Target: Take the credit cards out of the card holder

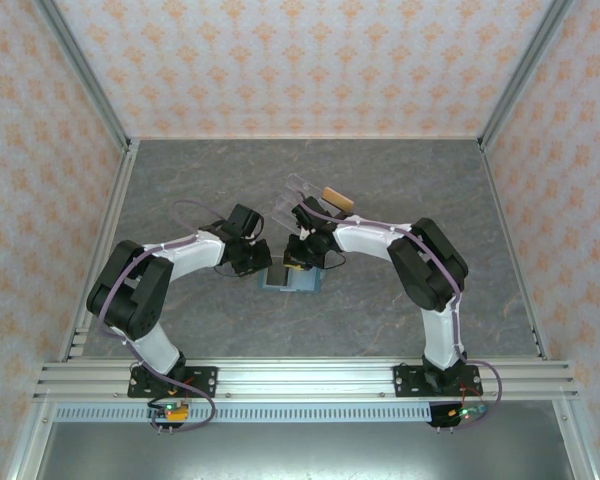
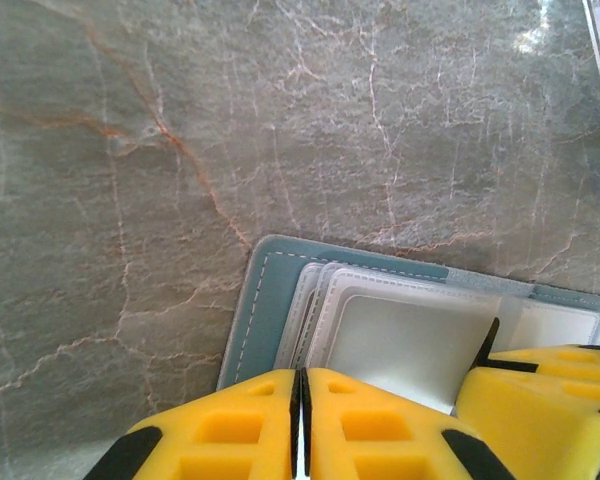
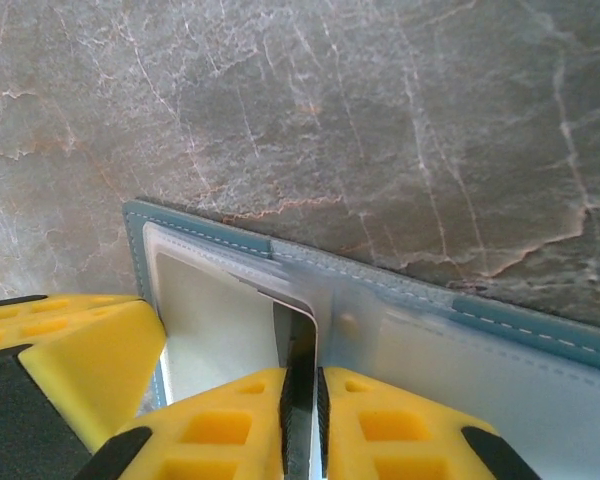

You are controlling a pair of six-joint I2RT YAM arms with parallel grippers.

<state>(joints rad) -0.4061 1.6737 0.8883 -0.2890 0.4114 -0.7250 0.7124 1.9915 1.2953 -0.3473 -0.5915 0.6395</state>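
I am closing the right fingers (image 3: pixel 380 420) on the edge of a clear sleeve page, left fingers (image 2: pixel 230 430) pressing together over the soft card holder (image 2: pixel 265 300) lying open near the clear stand (image 1: pixel 295 195).

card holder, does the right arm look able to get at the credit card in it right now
Likely yes: the right hand looks to be closing on an edge of a clear sleeve page in the open card holder; the left hand sits beside it, not blocking.

Top view looks down from high behind the near edge over the whole counter (image 1: pixel 430 180); wrist views — close, downward — share the card holder (image 2: pixel 265 310).
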